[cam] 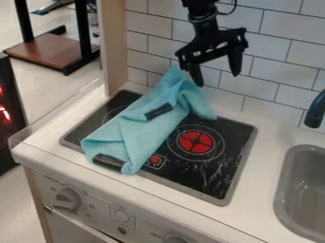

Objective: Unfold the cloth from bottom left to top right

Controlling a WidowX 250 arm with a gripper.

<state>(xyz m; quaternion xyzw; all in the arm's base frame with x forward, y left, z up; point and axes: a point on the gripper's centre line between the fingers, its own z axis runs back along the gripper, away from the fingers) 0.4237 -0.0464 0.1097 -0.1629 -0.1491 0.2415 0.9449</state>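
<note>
Oven front: nearest me, a round grey plastic knob (66,199) on the toy kitchen's pale panel, below the work.
White countertop: its near strip (158,190) borders the square black stovetop with a grey rim (213,173); a round red-marked burner (195,141) lies right of the cloth.
Cloth: my light-blue fabric cloth (136,128) lies slantwise over the stovetop's left half, near left to far middle, in overlapping layers; I read that slant as the line to unfold along.
Dark strips: one at the cloth's near edge (108,161), one amid its folds (158,110); I can't tell what they are.
Cloth's far end: bunched into a peak close to the wall, perhaps propped by its own folds.
Pincer: my black two-finger gripper (217,79) hangs above the far edge, spread wide, left finger just beside the peak; I judge it placed to work that end.
Right side: grey sink basin (304,190), black faucet (314,111) beyond.
Wall: white rectangular tiles (266,95).
Room, far left: brown board in a black frame (54,50).
</note>
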